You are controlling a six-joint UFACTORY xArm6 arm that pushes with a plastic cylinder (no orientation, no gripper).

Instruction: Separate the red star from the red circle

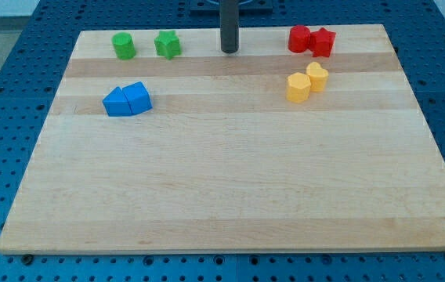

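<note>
While clear of every block, my tip (229, 51), the tool, left of touching red circle (299, 38) and red star (322, 41).

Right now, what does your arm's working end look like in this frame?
Only a straight, dark grey rod shows, round and plain, with no markings or cables visible. My tip is a blunt end. A dark mount above it is cut off by the view's top edge.

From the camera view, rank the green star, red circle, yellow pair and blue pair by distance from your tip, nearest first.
From my tip:
1. Green star, to its left.
2. Red circle, to its right; close to the star's distance.
3. Yellow pair, lower right.
4. Blue pair, lower left.
</note>
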